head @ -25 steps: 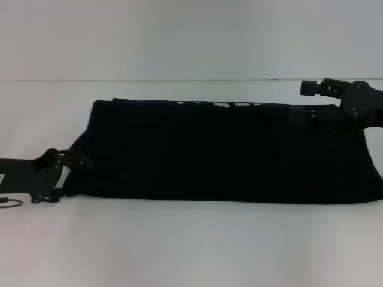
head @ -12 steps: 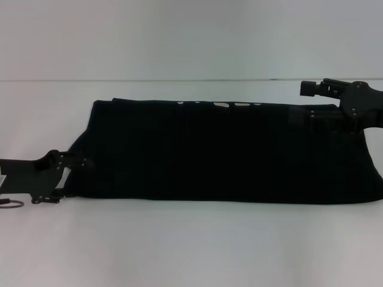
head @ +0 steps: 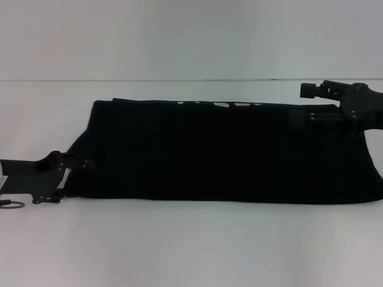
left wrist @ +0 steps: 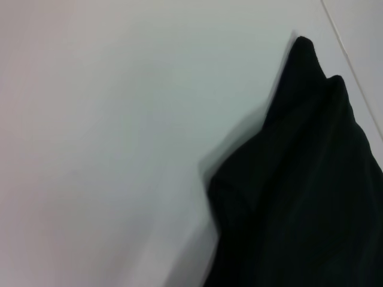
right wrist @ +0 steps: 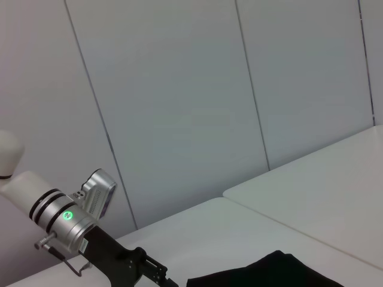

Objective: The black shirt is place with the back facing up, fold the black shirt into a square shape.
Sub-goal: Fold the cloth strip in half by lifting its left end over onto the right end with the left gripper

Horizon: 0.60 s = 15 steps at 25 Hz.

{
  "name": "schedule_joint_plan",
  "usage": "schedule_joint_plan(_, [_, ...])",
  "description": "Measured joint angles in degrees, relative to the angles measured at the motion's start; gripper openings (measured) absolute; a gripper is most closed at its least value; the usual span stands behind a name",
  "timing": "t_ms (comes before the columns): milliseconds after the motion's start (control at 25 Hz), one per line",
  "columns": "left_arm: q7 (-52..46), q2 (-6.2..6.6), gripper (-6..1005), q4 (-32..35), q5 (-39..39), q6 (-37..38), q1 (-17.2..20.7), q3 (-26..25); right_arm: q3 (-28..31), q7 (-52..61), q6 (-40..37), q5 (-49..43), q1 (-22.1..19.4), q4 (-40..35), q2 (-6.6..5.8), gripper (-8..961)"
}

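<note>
With both grippers' jaw states indiscernible at the black shirt's ends on the worktop, uneven lifting risked skewing the fold.

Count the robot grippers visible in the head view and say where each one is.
2. The left gripper is at the black shirt's near-left corner. The right gripper is over the shirt's far-right corner. Both sets of fingers blend into the dark fabric.

Count: one black shirt, lying as a wide band across the middle of the head view. Two grippers: left gripper at lower left of frame, right gripper at upper right. One white table under everything. One looped cable of the left arm at the far left edge.
</note>
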Motion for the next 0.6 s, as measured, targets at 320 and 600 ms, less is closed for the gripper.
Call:
schedule_joint_plan(320, [2.61, -0.25, 782, -0.09, -0.25, 0.0, -0.06, 2.12, 0.29, -0.09, -0.3, 0.03, -0.09, 0.0, 0.07, 928])
schedule_joint_plan(600, [4.25, -0.13, 560, 0.14, -0.45, -0.97, 0.14, 1.53, 0.45, 0.04, -0.5, 0.03, -0.15, -0.19, 0.0, 928])
